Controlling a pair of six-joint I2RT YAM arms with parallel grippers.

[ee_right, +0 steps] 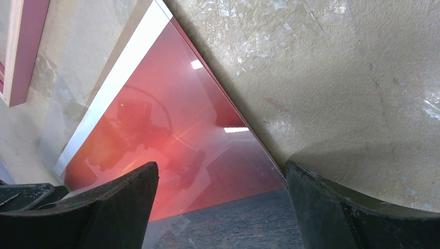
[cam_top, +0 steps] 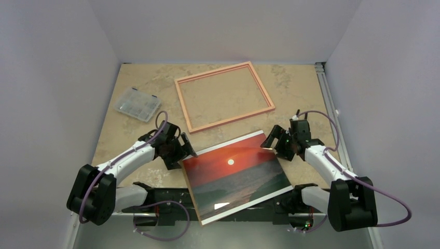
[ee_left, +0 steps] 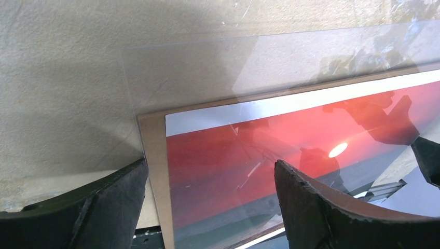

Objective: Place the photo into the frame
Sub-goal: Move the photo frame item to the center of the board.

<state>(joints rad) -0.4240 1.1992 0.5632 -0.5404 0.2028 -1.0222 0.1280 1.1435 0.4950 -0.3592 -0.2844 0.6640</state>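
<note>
Clear compartment box (cam_top: 137, 103) (left side) on mottled beige table (cam_top: 296, 88)

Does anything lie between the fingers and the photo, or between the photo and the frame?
Yes: a clear sheet seems to lie over the photo, jutting past its brown board. Between photo and frame only bare table shows.
</note>
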